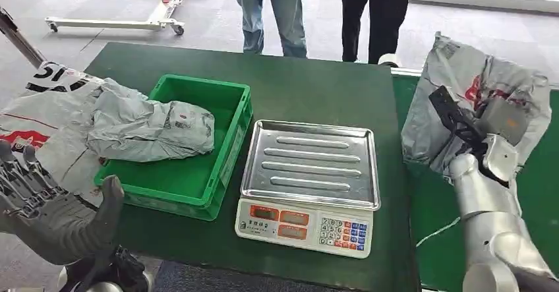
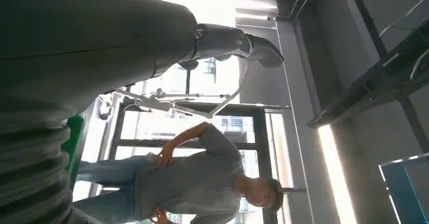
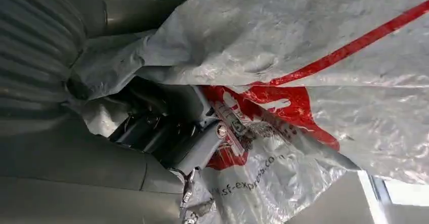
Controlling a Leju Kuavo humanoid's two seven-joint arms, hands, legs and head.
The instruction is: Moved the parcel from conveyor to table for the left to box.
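Note:
My right hand (image 1: 488, 130) grips a grey plastic parcel (image 1: 478, 87) with red print, lifted above the green conveyor (image 1: 428, 219) at the right. In the right wrist view the parcel (image 3: 313, 62) wraps over my dark fingers (image 3: 167, 133). My left hand (image 1: 49, 206) is at the lower left beside the table, palm up, fingers spread, holding nothing. The left wrist view has its grey thumb (image 2: 238, 42) pointing at the ceiling. A green box (image 1: 198, 180) on the dark green table (image 1: 296, 87) holds another grey parcel (image 1: 155, 130).
A silver-topped scale (image 1: 310, 173) stands on the table between the box and the conveyor. More grey and white bags (image 1: 39, 114) lie left of the box. Two people (image 1: 270, 12) stand behind the table. A wheeled frame (image 1: 132, 8) stands at the back left.

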